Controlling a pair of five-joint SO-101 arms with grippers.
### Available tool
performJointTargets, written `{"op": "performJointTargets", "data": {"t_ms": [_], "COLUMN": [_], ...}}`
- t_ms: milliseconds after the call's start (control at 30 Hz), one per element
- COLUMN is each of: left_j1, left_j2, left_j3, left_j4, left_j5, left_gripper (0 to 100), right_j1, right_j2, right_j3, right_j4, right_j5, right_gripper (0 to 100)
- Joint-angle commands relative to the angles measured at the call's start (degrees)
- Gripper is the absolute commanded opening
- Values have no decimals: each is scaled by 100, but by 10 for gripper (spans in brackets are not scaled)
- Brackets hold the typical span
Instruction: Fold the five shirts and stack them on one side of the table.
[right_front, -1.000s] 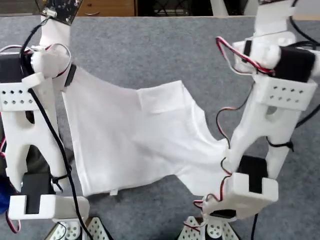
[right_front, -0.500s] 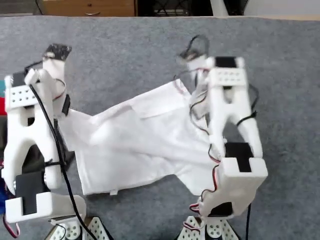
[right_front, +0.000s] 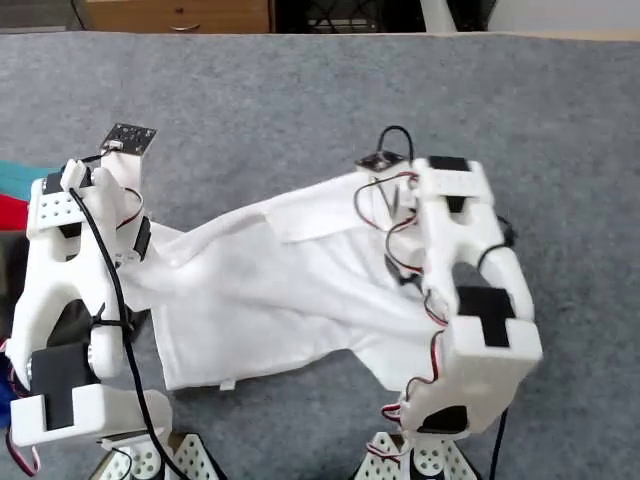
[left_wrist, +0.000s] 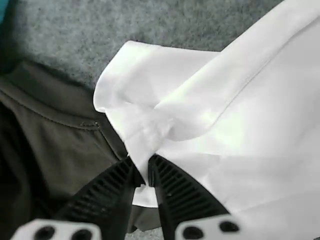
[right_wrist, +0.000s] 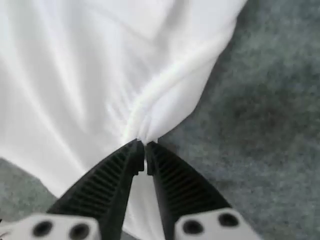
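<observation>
A white shirt (right_front: 280, 290) lies rumpled in the middle of the grey table, partly lifted at two edges. My left gripper (left_wrist: 143, 172) is shut on a bunched corner of the white shirt (left_wrist: 210, 115); in the high view the left arm (right_front: 70, 290) stands at the shirt's left edge. My right gripper (right_wrist: 144, 150) is shut on a pinched ridge of the white shirt (right_wrist: 75, 75). The right arm (right_front: 465, 290) leans over the shirt's right half, which hides the cloth beneath it.
A dark olive shirt (left_wrist: 45, 145) lies under and beside the left gripper, also seen under the left arm (right_front: 70, 325). Teal cloth (right_front: 18, 178) and red cloth (right_front: 10, 212) sit at the table's left edge. A wooden cabinet (right_front: 180, 15) stands behind the table.
The right arm swung from the right edge in over the shirt, and its gripper closed on the cloth. The left arm drew nearer, and the flat shirt bunched into a slanted fold.
</observation>
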Motion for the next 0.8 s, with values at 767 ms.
{"op": "performJointTargets", "data": {"t_ms": [767], "left_j1": [4], "left_j2": [-220], "left_j3": [-2255], "left_j4": [2013], "left_j5": [695], "left_gripper": [29], "right_j1": [-985], "right_j2": [-3864], "right_j3": [2325], "right_j4": [-554], "right_j5": [-281], "right_gripper": [205]}}
